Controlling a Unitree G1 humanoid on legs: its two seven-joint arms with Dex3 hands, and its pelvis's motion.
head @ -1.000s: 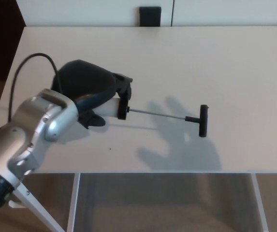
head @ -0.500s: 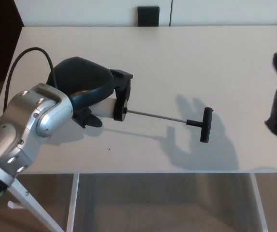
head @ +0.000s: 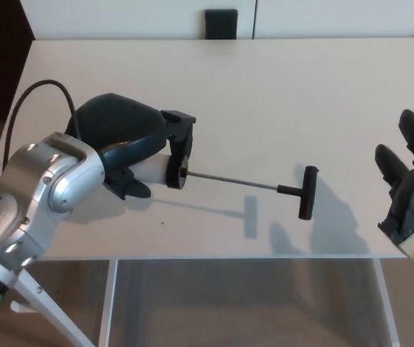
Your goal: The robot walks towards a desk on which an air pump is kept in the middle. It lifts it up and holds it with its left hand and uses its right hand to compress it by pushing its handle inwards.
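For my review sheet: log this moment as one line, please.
left hand: shut on air pump, lifted | handle: extended | right hand: open, right of handle, apart | stage: before compression

Soft, even room light falls from above on the pale counter [head: 279, 79]. The pump [head: 192, 170] casts a soft, faint shadow toward the near edge. No glare; the right hand [head: 409, 199] looks slightly blurred.
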